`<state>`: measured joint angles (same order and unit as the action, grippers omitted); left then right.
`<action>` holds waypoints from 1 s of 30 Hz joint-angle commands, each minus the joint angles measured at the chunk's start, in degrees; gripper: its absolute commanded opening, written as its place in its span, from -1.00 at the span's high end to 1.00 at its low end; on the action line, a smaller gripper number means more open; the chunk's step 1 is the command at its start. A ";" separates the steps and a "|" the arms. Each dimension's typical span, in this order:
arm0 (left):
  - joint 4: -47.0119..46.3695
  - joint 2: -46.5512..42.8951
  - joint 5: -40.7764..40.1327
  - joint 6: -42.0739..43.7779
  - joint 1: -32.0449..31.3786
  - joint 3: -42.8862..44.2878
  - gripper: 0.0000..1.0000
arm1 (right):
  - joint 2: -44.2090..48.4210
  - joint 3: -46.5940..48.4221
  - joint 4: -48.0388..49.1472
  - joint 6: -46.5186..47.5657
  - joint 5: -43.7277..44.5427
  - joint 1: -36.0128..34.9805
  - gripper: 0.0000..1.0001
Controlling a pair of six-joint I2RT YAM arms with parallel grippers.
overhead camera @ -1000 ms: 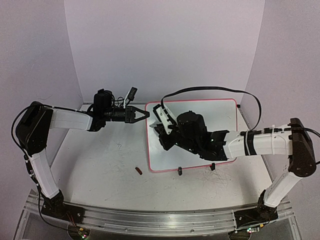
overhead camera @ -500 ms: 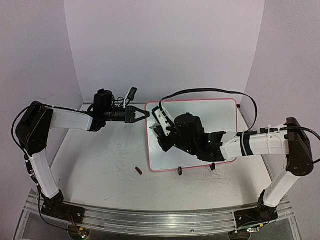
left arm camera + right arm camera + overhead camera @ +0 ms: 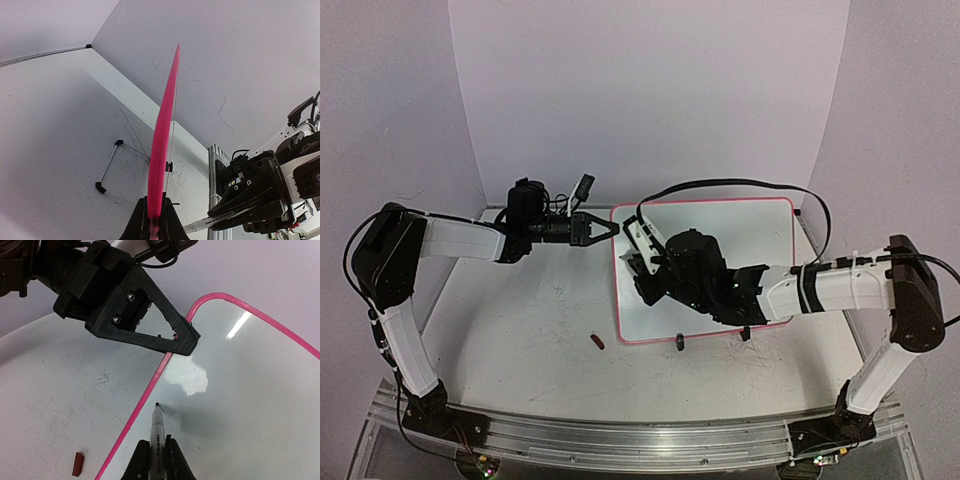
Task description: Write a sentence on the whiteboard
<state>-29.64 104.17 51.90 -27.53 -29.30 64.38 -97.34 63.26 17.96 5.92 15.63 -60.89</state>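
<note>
Whiteboard: the rectangular white board with a thin red-pink frame and rounded corners (image 3: 750, 225) stands at a slant on the scuffed grey tabletop (image 3: 520, 330), right of centre, with its long sides running left to right.

Board feet: two small black clips (image 3: 680, 343) sit on the board's near edge, apart from each other.

Left gripper: the black two-finger gripper (image 3: 613, 229) reaches in from the left to the board's far-left corner. In the left wrist view its fingers are pressed together on the pink frame, which runs away from them edge-on.

Right gripper: the black two-finger gripper (image 3: 156, 460) hangs over the left part of the board, with the right arm stretched across from the right side. Its fingers are closed tight around the barrel of a slim white marker with a black tip (image 3: 157, 432).

Marker tip: it points at the white surface just inside the left frame edge, near the left gripper's fingertips. A faint shadow lies right beside it; whether the tip touches the board cannot be told.

Board surface: glossy, with bright glare patches showing in the right wrist view.

Loose item: a small dark red piece (image 3: 598, 342) lies on the tabletop, just off the board's near-left corner and apart from both grippers.
</note>
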 commanded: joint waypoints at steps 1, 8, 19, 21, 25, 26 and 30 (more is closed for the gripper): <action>1.16 0.90 -0.21 -1.04 -0.76 0.66 1.00 | -1.01 1.07 0.19 -1.01 1.65 -0.24 1.00; 1.16 0.86 -0.25 -1.04 -0.69 0.70 1.00 | -0.89 0.74 -0.40 -1.62 1.64 -0.20 1.00; 1.16 0.77 -0.27 -1.04 -0.67 0.77 1.00 | -0.38 -0.04 -1.42 -2.93 1.77 -0.20 1.00; 1.17 0.77 -0.26 -1.04 -0.67 0.75 1.00 | -0.24 -0.24 -1.57 -3.25 1.70 -0.22 1.00; 1.16 0.77 -0.26 -1.04 -0.68 0.78 1.00 | 0.09 -1.25 -1.61 -4.03 1.41 -0.32 1.00; 1.16 0.77 -0.24 -1.04 -0.67 0.81 1.00 | 0.16 -1.48 -1.64 -4.20 1.38 -0.34 1.00; 1.17 0.85 -0.19 -1.12 -0.67 0.85 1.00 | 0.51 -2.22 -1.81 -4.74 1.46 -0.40 1.00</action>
<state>-29.61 104.20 51.90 -27.53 -29.27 64.38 -97.41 62.45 17.13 2.66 15.69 -61.33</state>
